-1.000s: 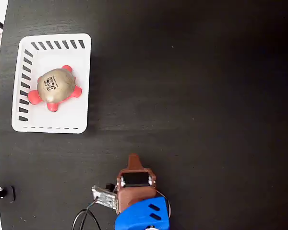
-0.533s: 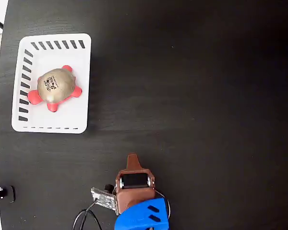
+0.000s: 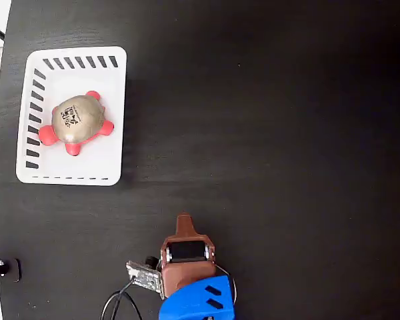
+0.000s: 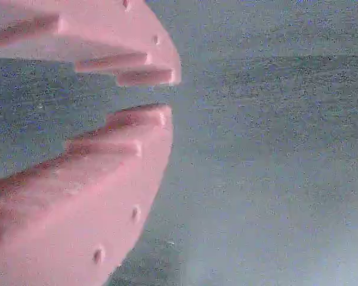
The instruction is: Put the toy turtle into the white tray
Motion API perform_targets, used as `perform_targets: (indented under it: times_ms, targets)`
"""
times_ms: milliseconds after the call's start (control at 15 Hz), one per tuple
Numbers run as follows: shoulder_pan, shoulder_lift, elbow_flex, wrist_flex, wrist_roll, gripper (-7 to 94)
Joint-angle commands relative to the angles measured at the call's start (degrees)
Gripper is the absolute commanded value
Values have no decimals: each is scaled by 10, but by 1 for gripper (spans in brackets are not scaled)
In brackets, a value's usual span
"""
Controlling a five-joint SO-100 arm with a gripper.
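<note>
toy turtle [image 3: 76,125] lying in white tray [image 3: 113,100] | gripper [image 4: 167,95] nearly closed, empty, barely moved since a second ago | task looks done

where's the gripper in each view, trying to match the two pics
Fixed view: the gripper is at the bottom centre, a brown tip pointing up the picture, well away from the white tray holding the toy turtle at upper left.
Wrist view: the gripper fills the left side, its pink fingers nearly closed, a thin gap left.
Shared landmark: the dark table, seen behind the fingers.
</note>
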Motion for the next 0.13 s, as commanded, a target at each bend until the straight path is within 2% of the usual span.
perform_targets:
  times_ms: [0, 67]
  targets:
    - [-5, 4, -6, 11, 1, 0]
    - [-5, 4, -6, 11, 1, 0]
